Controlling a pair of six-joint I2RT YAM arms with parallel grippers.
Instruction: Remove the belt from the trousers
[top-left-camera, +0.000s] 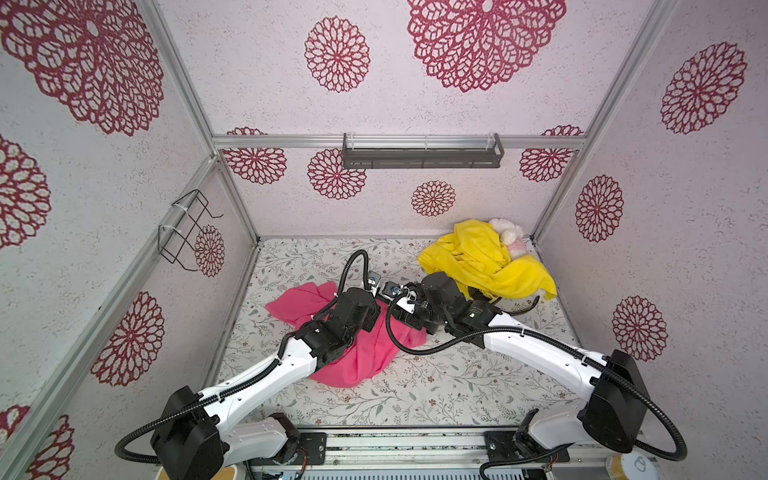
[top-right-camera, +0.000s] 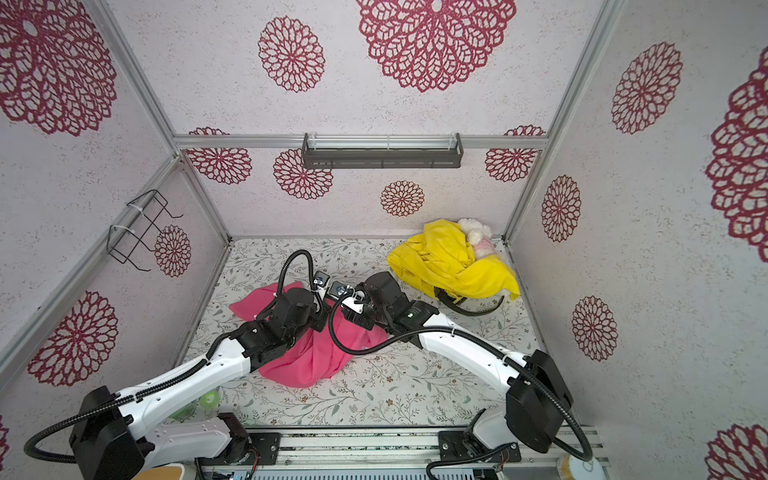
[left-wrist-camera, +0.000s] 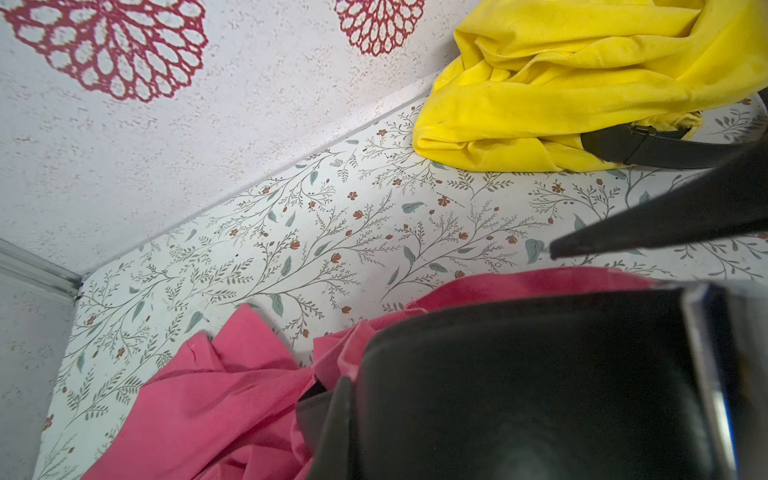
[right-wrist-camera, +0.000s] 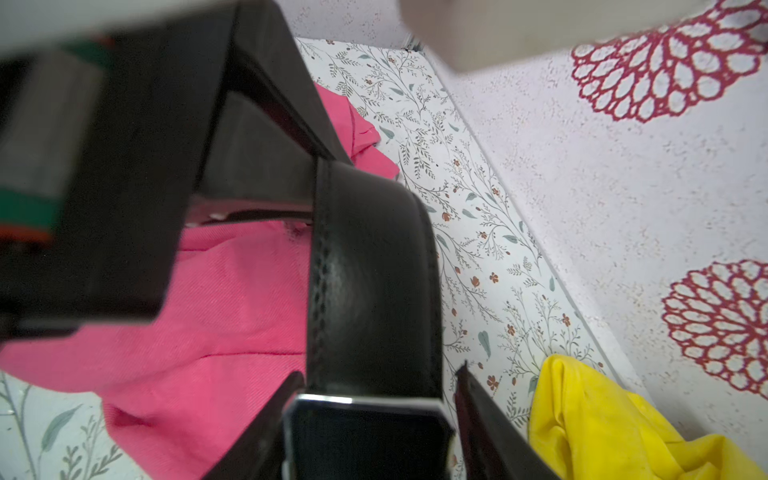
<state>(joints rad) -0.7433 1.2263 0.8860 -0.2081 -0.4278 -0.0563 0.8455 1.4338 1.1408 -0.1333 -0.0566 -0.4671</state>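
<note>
the belt (right-wrist-camera: 365, 270) is black and partly threaded into the pink trousers (top-left-camera: 361, 357), which lie heaped on the counter (top-left-camera: 436, 386) at the middle of both top views, under the two wrists that meet there.

in the right wrist view the strap's long axis runs straight up the frame from the buckle (right-wrist-camera: 365, 436) at the lower middle. it then bends left at mid-frame, where it meets the pink cloth and the left claw's dark body in the upper left.

the right claw (right-wrist-camera: 380, 370) stands part open, one finger on each side of the buckle. its fingers (right-wrist-camera: 270, 415) sit close against the buckle's edge, but a sliver of counter shows on the other side, so i judge it has no hold yet.

the left claw (left-wrist-camera: 347, 390) is closed. the strap fills the lower right of the left wrist view just past its visible finger, and it appears pinched there.

so the right claw is the one at the free end. my reading is that it needs to close across the buckle's width, then draw along the strap's length, away from the cloth. the left claw's pinch sits on the same strap and could fight that pull.

yellow trousers (top-left-camera: 486, 257) with a second black belt (left-wrist-camera: 648, 145) lie at the upper right of the counter, apart from the pink ones.
</note>
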